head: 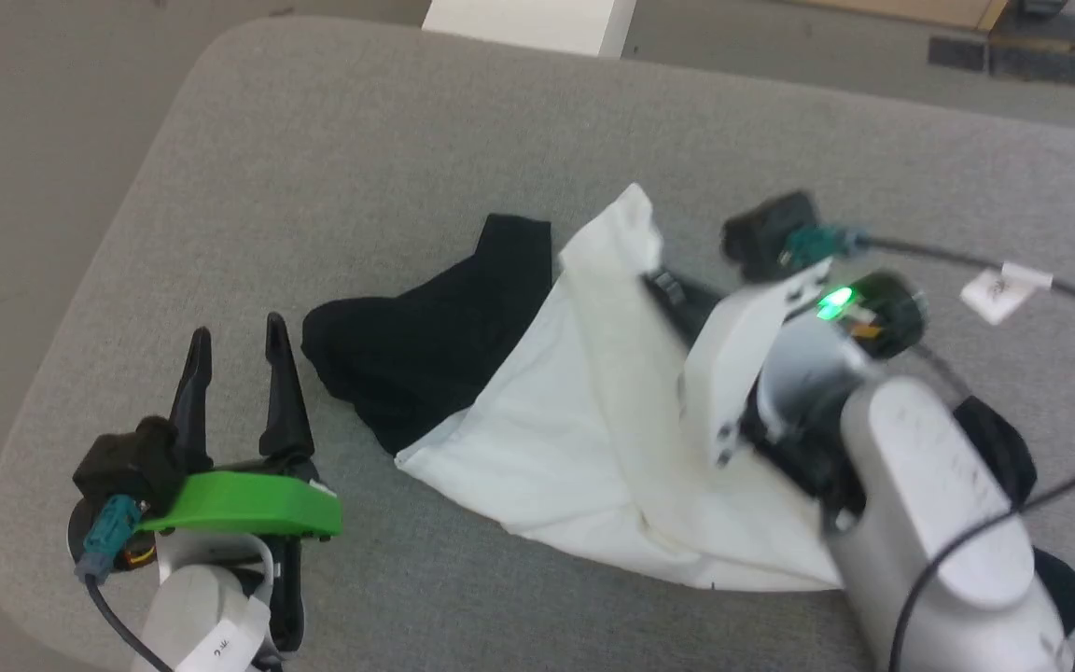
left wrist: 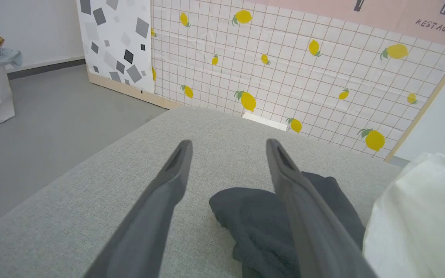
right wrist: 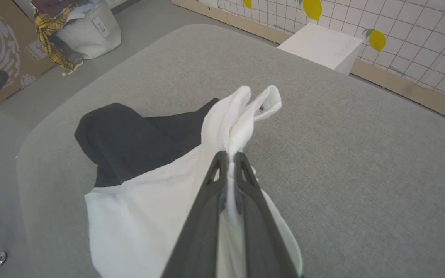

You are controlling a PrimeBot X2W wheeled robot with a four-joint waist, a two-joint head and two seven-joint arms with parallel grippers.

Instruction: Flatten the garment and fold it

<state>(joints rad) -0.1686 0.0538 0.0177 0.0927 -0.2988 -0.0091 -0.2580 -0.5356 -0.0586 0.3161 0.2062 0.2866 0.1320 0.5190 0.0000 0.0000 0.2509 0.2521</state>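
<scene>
**A:** Where's the shirt (head: pixel 556 439)?

**B:** Bunched near the middle of the worktop (head: pixel 360 140). The white body is in a heap, with a black sleeve (head: pixel 425 345) crumpled on its left. One part is lifted off the surface.

**A:** Lifted by what?

**B:** The right claw (right wrist: pixel 228 156). Its fingers are pressed together on a white fold, which sticks out past the tips in a twisted peak.

**A:** And the left claw (head: pixel 238 327)?

**B:** Its fingers are apart with nothing between them. It hangs over bare worktop just beside the sleeve, clear of the cloth.

**A:** How will the shirt handle?

**B:** Light and limp, I'd judge. Hung from one pinch it sags and twists rather than spreading, and thin cloth may slip from a narrow grip.

**A:** So where should it be held?

**B:** At an edge or corner, with a second grip well apart from the first so the two can draw it taut. I cannot tell which edge the right claw has.
</scene>
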